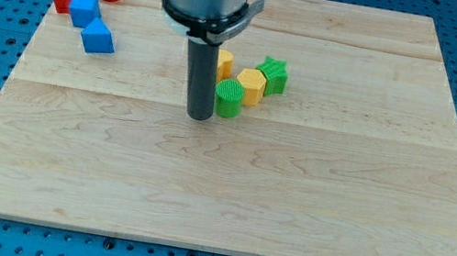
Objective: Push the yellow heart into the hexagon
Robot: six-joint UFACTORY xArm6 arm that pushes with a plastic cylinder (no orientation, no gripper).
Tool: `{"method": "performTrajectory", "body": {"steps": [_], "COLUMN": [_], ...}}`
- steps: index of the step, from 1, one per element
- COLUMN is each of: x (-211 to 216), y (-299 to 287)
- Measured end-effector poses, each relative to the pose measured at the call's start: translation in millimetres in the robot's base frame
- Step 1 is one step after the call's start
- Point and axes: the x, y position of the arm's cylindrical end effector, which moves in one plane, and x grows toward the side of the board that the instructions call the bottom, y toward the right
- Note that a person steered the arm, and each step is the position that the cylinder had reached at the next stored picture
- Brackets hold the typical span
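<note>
Behind the rod, far of centre on the surface [225, 202], the yellow heart [224, 62] lies partly hidden, just left of the yellow hexagon [251, 86]. No pincer exists; my tip [200, 117] touches the green cylinder [229, 98]. Next, probably, reposition left of the heart and push right.

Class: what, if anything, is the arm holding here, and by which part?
Nothing is held. My tip rests on the board just left of the green cylinder.
</note>
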Motion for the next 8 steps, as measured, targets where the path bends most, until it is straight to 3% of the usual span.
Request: {"method": "performTrajectory", "body": {"steps": [1, 2, 3, 5, 8], "x": [7, -18, -79, -72, -101], "y": [-47, -77, -73, 5, -19]}}
